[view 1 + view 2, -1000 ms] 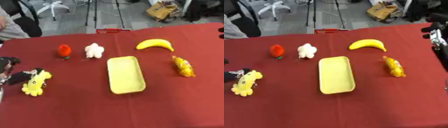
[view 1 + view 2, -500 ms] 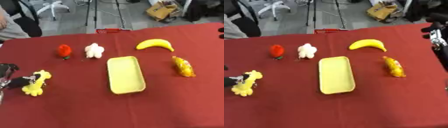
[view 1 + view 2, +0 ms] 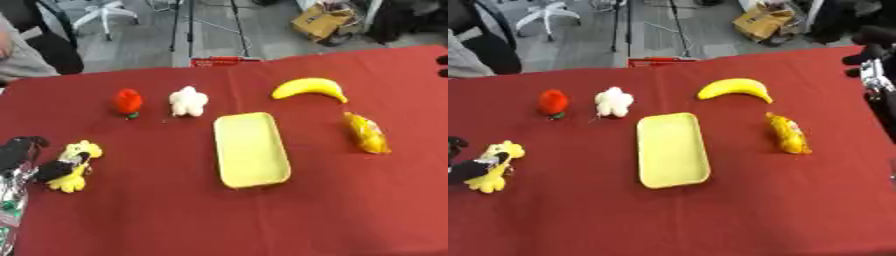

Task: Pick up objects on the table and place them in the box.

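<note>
Nothing's in the box (image 3: 251,148) yet, it sits empty mid-table (image 3: 175,215), w/ the strawberry (image 3: 128,101), white toy (image 3: 187,101), banana (image 3: 309,88) and orange-yellow toy (image 3: 367,133) all lying loose, well beyond the fingers. Left hand (image 3: 26,160) is at the near-left edge, its fingers (image 3: 58,169) still open at the yellow plush (image 3: 75,167), which looks not yet lifted. Right hand (image 3: 873,55) hangs off the far-right edge, can't tell its fingers; so I'd say one pick begun, five items to go.

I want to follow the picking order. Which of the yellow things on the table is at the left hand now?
The yellow soft toy at the table's left edge; the left hand touches it. The banana, the tray and the yellow-orange item lie far off.
</note>
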Robot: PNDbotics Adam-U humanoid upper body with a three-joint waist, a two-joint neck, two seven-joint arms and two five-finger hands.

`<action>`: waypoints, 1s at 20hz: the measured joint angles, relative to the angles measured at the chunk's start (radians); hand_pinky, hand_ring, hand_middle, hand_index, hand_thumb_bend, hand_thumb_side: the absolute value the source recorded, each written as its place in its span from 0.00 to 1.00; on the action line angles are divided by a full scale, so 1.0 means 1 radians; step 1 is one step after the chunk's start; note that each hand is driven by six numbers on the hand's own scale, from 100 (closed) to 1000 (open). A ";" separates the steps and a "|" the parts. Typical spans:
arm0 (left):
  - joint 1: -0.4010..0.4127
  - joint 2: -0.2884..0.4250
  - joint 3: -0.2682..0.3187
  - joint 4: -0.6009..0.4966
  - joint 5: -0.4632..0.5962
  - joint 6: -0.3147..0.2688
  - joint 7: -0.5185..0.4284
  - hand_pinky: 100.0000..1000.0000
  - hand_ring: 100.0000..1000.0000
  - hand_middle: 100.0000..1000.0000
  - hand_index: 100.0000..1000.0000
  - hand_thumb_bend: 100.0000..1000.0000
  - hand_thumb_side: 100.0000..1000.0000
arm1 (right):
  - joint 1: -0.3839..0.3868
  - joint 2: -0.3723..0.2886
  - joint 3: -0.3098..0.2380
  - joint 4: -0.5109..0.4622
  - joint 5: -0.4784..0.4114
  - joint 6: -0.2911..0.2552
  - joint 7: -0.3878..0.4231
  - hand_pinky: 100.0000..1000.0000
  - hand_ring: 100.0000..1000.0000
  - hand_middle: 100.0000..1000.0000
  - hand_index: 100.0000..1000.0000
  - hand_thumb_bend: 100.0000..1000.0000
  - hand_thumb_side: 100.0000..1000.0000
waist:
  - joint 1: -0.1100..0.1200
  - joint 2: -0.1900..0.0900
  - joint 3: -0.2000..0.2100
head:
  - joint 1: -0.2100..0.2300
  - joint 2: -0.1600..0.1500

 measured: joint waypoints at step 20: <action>-0.021 -0.011 -0.007 0.036 -0.154 0.008 -0.101 0.55 0.53 0.61 0.79 0.68 0.62 | 0.000 0.000 0.000 0.000 0.000 -0.002 0.003 0.64 0.67 0.77 0.88 0.00 0.74 | 0.000 0.000 -0.003 | 0.000 0.000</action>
